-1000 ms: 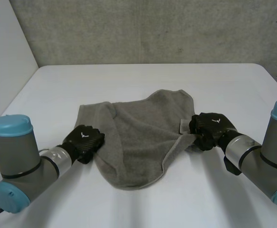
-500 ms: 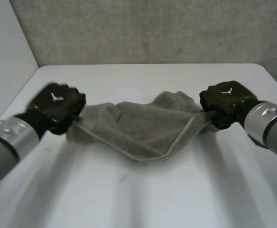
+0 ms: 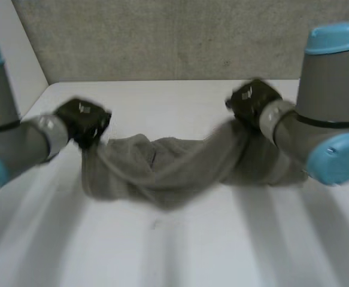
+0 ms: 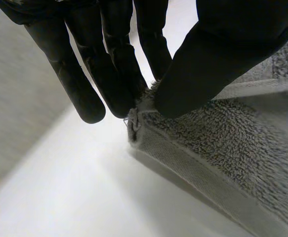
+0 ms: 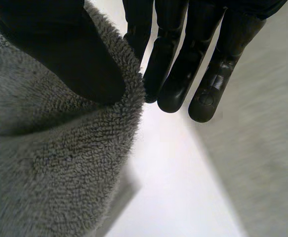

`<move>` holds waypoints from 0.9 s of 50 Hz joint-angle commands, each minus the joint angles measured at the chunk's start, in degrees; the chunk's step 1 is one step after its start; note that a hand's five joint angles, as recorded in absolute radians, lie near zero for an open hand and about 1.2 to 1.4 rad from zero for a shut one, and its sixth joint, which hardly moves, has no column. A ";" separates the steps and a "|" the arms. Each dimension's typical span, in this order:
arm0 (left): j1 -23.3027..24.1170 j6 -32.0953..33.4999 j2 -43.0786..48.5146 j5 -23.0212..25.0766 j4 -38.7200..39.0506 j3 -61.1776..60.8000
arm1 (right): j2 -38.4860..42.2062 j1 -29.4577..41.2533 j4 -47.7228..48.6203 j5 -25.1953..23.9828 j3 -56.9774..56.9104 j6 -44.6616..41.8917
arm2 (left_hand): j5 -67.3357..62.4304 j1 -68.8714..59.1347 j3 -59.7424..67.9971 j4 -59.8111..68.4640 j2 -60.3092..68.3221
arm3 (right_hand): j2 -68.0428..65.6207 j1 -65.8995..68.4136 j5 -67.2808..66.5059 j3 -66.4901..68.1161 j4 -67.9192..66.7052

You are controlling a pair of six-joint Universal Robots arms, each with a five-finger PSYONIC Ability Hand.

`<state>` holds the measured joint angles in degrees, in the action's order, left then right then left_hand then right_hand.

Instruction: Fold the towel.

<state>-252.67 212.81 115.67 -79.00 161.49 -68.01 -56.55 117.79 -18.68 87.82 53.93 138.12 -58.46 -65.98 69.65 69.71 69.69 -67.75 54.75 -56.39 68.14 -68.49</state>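
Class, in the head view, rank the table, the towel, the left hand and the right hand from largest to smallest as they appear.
1. table
2. towel, held between both hands
3. left hand and right hand: they look about alike, so I leave them unranked.

The grey towel (image 3: 162, 167) hangs stretched between two black hands above the white counter (image 3: 180, 251). The left hand (image 3: 84, 121) holds one end and the right hand (image 3: 251, 100) holds the other. The towel's middle sags in loose folds, low over the counter or resting on it. The left arm (image 3: 9, 140) and the right arm (image 3: 327, 113), grey with light-blue caps, come in from either side. A rough grey wall (image 3: 162, 36) stands behind.
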 commanded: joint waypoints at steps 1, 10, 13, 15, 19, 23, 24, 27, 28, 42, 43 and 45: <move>2.53 -8.80 7.46 -7.04 12.93 33.50 | -0.56 -0.02 31.70 1.82 -10.33 8.20 | -11.54 -14.02 10.35 10.29 10.31 | -12.25 25.25 -13.61 11.86 -11.51; 2.09 -21.74 0.43 -8.10 27.56 34.70 | -6.73 0.07 43.29 2.62 -4.53 9.09 | -11.54 -14.02 10.35 10.29 10.31 | -12.25 25.25 -13.61 11.86 -11.51; 1.48 -22.88 -1.24 -7.66 26.95 27.49 | -6.90 0.51 39.42 1.91 -1.46 9.18 | -11.54 -14.02 10.35 10.29 10.31 | -12.25 25.25 -13.61 11.86 -11.51; 0.34 -22.71 -2.73 -7.58 26.77 19.27 | -6.99 0.69 34.87 -0.18 2.48 9.09 | -11.54 -14.02 10.35 10.29 10.31 | -12.25 25.25 -13.61 11.86 -11.51; -1.15 -22.62 -3.70 -7.32 26.77 9.00 | -7.17 0.69 30.83 -3.26 7.83 8.92 | -11.54 -14.02 10.35 10.29 10.31 | -12.25 25.25 -13.61 11.86 -11.51; -3.00 -22.62 -5.28 -4.34 27.39 -6.22 | -6.90 0.86 24.59 -5.03 17.14 8.65 | -11.54 -14.02 10.35 10.29 10.31 | -12.25 25.25 -13.61 11.86 -11.51; -3.00 -22.62 -5.28 -4.32 27.39 -6.26 | -6.90 0.86 24.57 -5.03 17.18 8.65 | -11.54 -14.02 10.35 10.29 10.31 | -12.25 25.25 -13.61 11.86 -11.51; -4.23 -22.36 -5.37 -1.79 27.56 -14.31 | -6.20 0.95 20.11 -5.47 23.04 7.87 | -11.54 -14.02 10.35 10.29 10.31 | -12.25 25.25 -13.61 11.86 -11.51; -4.67 -21.66 -5.37 -0.82 27.74 -17.65 | -5.50 1.12 18.08 -5.12 25.33 7.43 | -11.54 -14.02 10.35 10.29 10.31 | -12.25 25.25 -13.61 11.86 -11.51; -7.40 -11.28 -11.79 0.60 27.92 -33.86 | -9.36 1.48 5.14 -5.64 34.58 9.18 | -11.54 -14.02 10.35 10.29 10.31 | 33.61 -20.61 32.25 -34.00 34.35; -7.57 -11.28 -13.27 0.60 27.92 -35.08 | -11.19 1.39 5.66 -5.64 34.75 10.31 | -11.54 -14.02 10.35 10.29 10.31 | 40.44 -27.44 39.08 -40.83 41.18; -7.57 -11.28 -14.60 0.77 27.92 -36.06 | -13.05 1.30 6.20 -5.64 34.67 11.20 | -11.54 -14.02 10.35 10.29 10.31 | 42.70 -29.69 41.33 -43.08 43.44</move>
<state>-260.02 201.03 105.67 -78.34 189.39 -100.82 -64.47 119.35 -12.99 82.31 88.06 146.71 -58.46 -66.14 69.67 69.74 69.74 -32.47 27.93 -21.98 31.86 -31.76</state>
